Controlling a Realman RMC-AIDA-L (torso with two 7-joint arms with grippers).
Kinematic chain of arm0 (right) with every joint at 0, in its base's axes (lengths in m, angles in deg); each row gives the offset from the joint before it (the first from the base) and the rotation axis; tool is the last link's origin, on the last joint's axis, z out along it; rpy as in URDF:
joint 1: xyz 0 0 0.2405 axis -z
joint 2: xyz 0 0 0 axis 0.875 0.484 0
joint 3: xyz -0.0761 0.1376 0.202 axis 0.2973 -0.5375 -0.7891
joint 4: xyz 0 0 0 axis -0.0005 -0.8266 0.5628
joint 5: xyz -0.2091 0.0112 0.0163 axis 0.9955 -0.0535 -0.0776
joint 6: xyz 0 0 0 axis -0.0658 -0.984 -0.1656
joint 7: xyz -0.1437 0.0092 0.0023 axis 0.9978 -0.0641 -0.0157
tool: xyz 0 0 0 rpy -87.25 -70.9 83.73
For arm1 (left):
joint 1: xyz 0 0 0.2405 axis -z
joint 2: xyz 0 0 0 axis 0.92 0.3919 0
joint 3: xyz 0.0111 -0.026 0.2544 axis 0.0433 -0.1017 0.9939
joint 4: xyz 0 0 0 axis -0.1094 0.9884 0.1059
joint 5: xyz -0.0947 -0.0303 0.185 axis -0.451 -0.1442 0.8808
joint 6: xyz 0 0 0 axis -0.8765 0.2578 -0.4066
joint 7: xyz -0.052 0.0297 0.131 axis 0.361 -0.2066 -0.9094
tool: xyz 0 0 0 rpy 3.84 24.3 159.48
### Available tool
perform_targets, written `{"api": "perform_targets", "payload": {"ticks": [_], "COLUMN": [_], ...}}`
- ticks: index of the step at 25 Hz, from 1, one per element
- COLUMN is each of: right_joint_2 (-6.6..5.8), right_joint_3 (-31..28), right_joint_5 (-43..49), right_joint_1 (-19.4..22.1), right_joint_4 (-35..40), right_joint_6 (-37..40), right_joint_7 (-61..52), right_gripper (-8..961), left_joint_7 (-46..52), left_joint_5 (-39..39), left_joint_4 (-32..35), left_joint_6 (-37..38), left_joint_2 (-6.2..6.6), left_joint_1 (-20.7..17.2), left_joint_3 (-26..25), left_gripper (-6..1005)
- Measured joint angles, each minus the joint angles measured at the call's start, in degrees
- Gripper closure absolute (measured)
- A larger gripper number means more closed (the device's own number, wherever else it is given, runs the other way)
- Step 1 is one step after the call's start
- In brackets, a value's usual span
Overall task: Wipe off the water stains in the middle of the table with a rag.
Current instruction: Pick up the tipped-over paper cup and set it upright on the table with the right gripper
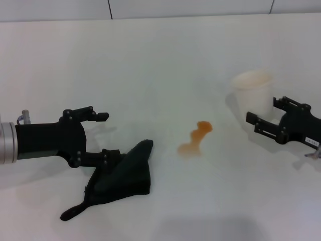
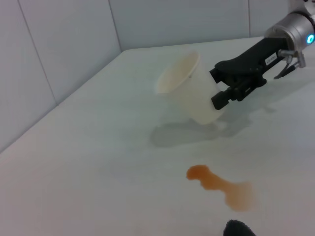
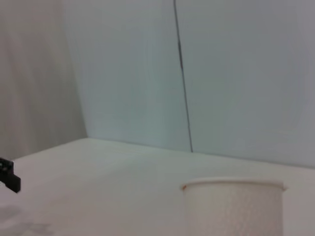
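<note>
The water stains are a thin orange-brown puddle in the middle of the white table, and they also show in the left wrist view. To their left lies the dark rag, crumpled, with a narrow tail toward the front; only an edge of the rag shows in the left wrist view. My left gripper stands open at the rag's left edge, its nearer finger hovering above the cloth. My right gripper is at the right, holding a cup.
A white paper cup is right of the puddle, held in the right gripper; the cup also fills the foreground of the right wrist view. A panelled wall runs along the table's far edge.
</note>
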State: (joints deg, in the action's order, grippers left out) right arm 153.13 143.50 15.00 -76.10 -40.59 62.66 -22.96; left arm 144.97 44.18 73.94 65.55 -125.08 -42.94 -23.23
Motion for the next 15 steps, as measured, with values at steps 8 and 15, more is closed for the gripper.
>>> {"api": "perform_targets", "payload": {"ticks": [8, 15], "right_joint_2": [0.15, 0.25], "right_joint_3": [1.4, 2.3], "right_joint_5": [0.1, 0.1], "right_joint_1": [-3.3, -4.2], "right_joint_4": [-1.0, -0.6], "right_joint_6": [-2.4, -4.1], "right_joint_7": [-0.3, -0.1], "right_gripper": [234, 234], "left_joint_7": [-0.1, -0.1], "left_joint_5": [0.0, 0.0], "left_joint_4": [-0.2, -0.7], "left_joint_6": [-0.7, -0.7], "left_joint_2": [-0.09, -0.19], "left_joint_1": [0.3, 0.4], "left_joint_3": [0.0, 0.0], "left_gripper": [201, 202]}}
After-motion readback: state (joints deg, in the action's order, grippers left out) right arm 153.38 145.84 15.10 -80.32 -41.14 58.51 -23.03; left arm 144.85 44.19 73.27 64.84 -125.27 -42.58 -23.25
